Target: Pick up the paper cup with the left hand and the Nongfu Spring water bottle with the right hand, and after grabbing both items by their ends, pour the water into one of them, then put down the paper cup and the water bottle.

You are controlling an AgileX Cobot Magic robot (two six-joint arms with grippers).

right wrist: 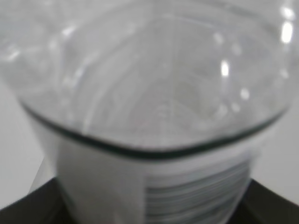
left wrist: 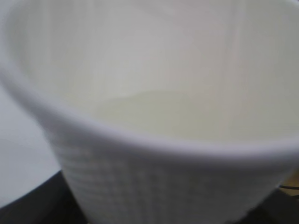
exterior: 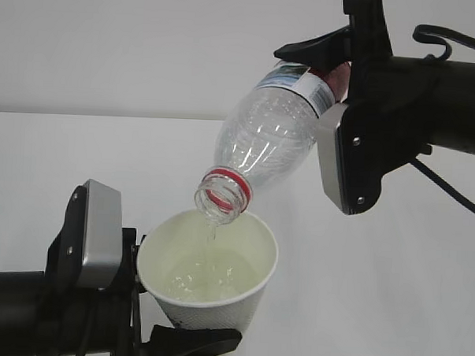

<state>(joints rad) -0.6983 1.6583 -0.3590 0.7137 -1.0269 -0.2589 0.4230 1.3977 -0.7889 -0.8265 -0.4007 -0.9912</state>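
- Outside, the right claw [exterior: 325,67] pinches the label end of the water bottle [exterior: 263,140] and tips it mouth-down, so the red-ringed neck hangs just above the paper cup [exterior: 209,275]; this slant seems meant to let the last of the water [exterior: 206,275] run out in a thin stream.
- Also there, the left claw [exterior: 157,312] grips the cup near its base, well above the white worktop [exterior: 390,295]; it is held almost upright under the mouth, probably so the falling stream lands inside. A shallow pool already sits in the cup, and the bottle looks nearly drained.
- Next, the left wrist camera is filled by the cup [left wrist: 154,177], blurred and close, with its pale inside and some liquid at the bottom. The claw's fingers hardly show, only dark edges low in the picture.
- Last, the right wrist camera shows the bottle [right wrist: 149,93] from its label end, clear ribbed wall above, striped label below, dark finger edges at the lower corners.
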